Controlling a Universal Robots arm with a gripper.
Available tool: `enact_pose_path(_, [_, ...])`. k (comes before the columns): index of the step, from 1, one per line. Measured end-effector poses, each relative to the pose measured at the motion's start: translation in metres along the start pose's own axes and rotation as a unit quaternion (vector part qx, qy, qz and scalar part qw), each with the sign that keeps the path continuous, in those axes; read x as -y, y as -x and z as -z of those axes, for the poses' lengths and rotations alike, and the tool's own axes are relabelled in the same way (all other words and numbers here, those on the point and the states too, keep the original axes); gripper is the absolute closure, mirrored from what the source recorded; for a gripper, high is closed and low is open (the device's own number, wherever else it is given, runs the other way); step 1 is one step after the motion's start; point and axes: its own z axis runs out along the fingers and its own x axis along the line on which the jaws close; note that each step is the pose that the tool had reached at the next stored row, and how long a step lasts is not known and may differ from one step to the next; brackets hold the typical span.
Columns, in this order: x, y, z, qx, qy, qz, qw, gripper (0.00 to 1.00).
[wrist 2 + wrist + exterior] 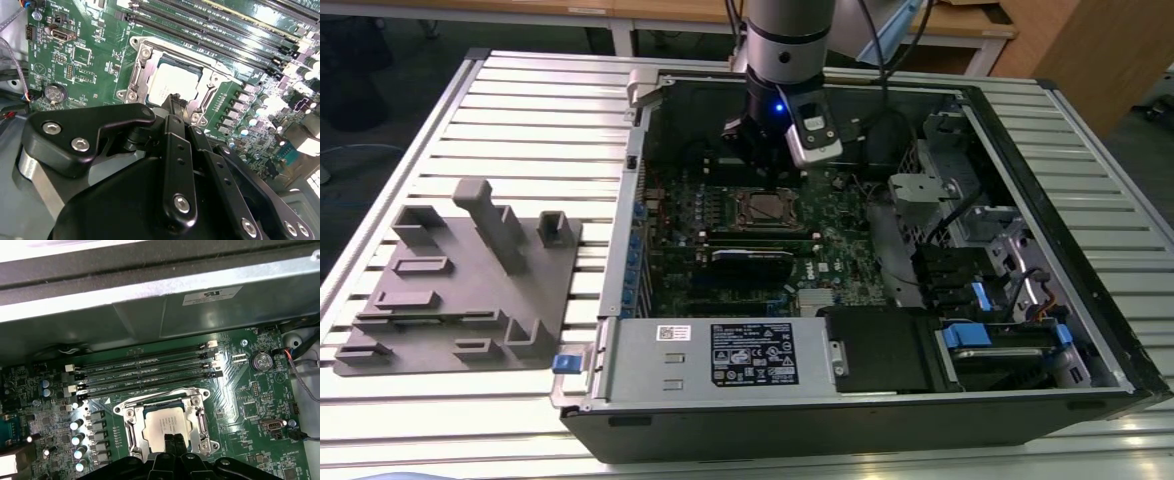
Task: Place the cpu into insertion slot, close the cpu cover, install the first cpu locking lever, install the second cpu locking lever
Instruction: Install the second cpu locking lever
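the cpu [163, 426] sits flat in the socket on the green motherboard [250, 390], its pale metal top showing through the window of the cpu cover [200, 412], which lies closed down around it as a silvery frame. in the second wrist view the same chip [172, 82] shows inside the frame [140, 75], with screw heads at the frame's corners. in the exterior view the socket with the cpu [766, 207] lies near the middle of the board, inside the open computer case [1014, 150].

the gripper [173, 440] hangs just over the near edge of the cpu, its two black fingertips pressed together with no gap between them and nothing held; in the second wrist view the fingers [172, 107] meet at the edge of the socket. whether they touch the chip or the frame i cannot tell. in the exterior view the arm [785, 40] comes down into the case and the gripper [761, 165] stands just behind the socket.

beside the socket run four dark memory slots [145, 372], parallel to one another. a round coin battery [260, 361] sits on the board well apart from the socket. a grey box with a white label [720, 355] lies along the case's near side. on the slatted table [520, 110], toward the exterior view's left, rests a grey fixture tray [460, 280] with upright blocks.
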Motion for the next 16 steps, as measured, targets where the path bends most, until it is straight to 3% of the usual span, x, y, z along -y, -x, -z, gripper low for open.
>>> enact_pose_path(16, [-0.0003, 0.0002, 0.0041, -0.0002, 0.0001, 0.003, 1.0000, 0.89])
